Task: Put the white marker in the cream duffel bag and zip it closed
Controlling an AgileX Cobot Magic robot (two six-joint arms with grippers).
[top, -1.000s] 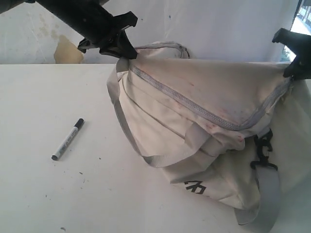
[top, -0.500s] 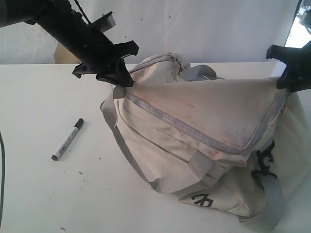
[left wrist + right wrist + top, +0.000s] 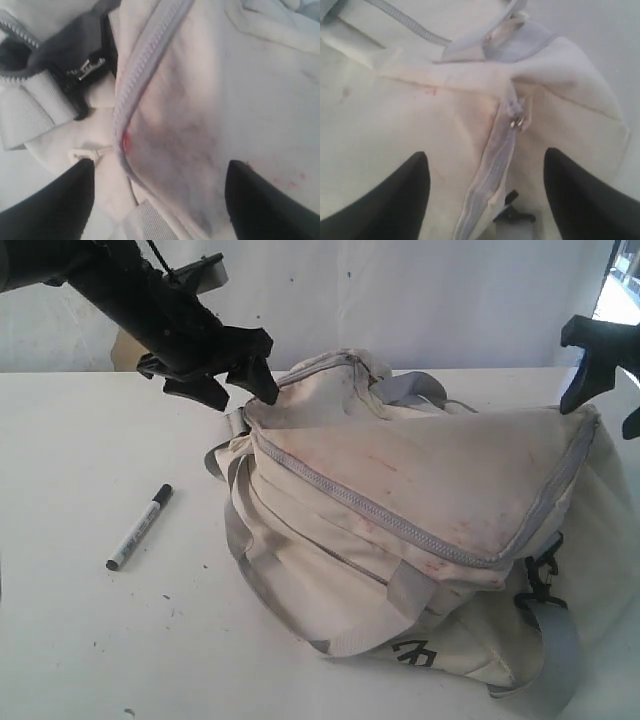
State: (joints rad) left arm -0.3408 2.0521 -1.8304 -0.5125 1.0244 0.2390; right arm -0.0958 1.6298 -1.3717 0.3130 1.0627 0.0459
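The cream duffel bag [image 3: 420, 530] lies slumped on the white table [image 3: 90, 640], its grey zipper [image 3: 380, 510] running open across the top. The white marker [image 3: 140, 527], black cap toward the back, lies on the table left of the bag. My left gripper [image 3: 240, 388] hovers open just over the bag's left end; in its wrist view the gripper [image 3: 161, 164] straddles the zipper seam [image 3: 131, 85] with nothing gripped. My right gripper [image 3: 603, 408] stands open above the bag's right end, over the zipper pull [image 3: 517, 121], its fingers [image 3: 395, 200] apart from the fabric.
A white backdrop [image 3: 430, 300] rises behind the table, with a brown patch [image 3: 122, 345] at the back left. Grey webbing straps [image 3: 260, 580] and a black clip [image 3: 540, 585] hang off the bag's front. Open table surface lies around the marker.
Both grippers were shut on the bag's ends, holding it stretched; both have opened and let go. The bag has sagged onto the table. The marker has not moved.
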